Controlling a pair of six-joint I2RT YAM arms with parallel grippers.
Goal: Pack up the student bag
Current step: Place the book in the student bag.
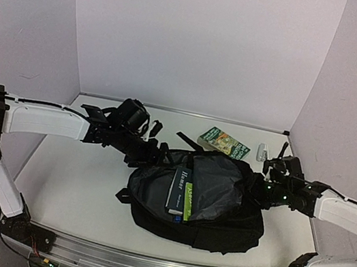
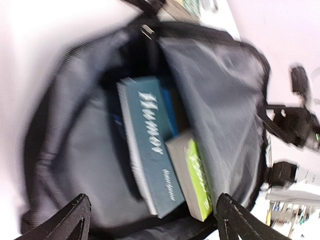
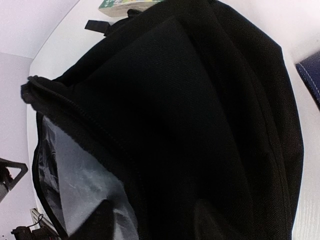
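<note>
The student bag [image 1: 220, 213] is a large black backpack lying open mid-table, its grey lining [image 1: 218, 182] showing. Inside lie a dark teal book titled "Humor" [image 2: 147, 140] and a lime-green book [image 2: 195, 177], both also in the top view [image 1: 180, 192]. My left gripper [image 2: 152, 225] is wide open and empty, hovering over the bag's mouth at its far left rim [image 1: 150, 150]. My right gripper [image 3: 152, 222] straddles the bag's right rim [image 1: 257, 187], one finger on the grey lining [image 3: 75, 190], the other on the black outside, about half open.
A green paperback [image 1: 224, 142] lies on the table behind the bag, with a small white object [image 1: 262, 152] to its right. A dark blue pouch [image 3: 311, 75] shows at the right edge of the right wrist view. Walls close off the back and sides.
</note>
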